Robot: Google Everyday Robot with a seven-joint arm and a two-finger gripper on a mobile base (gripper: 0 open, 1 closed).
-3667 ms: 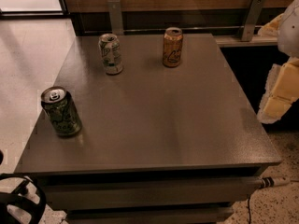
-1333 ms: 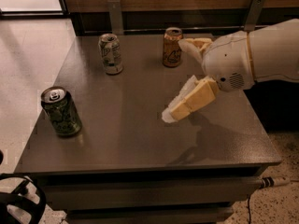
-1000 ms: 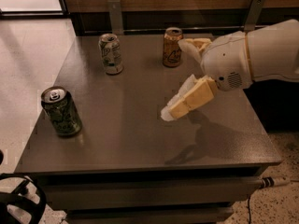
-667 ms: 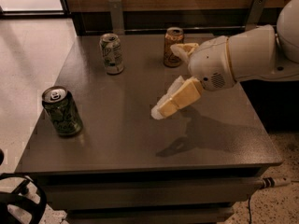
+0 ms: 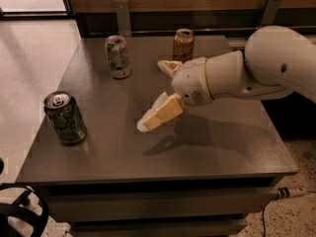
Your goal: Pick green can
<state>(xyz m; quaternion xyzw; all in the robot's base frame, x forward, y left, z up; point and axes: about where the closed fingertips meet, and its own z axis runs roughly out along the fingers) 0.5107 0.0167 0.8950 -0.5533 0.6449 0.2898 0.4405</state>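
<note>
While pincer [image 5: 150,95] hovers splayed over table [image 5: 98,149], green can [image 5: 65,118] well apart

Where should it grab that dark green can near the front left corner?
Probably around the middle of its round side wall, coming in level from the table centre: the green can stands upright, and the gripper, jaws open, hovers there.

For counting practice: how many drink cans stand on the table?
3. The green can front left, a pale can back left, an orange can back centre. The end effector hovers open over the table; its arm could hide more.
</note>
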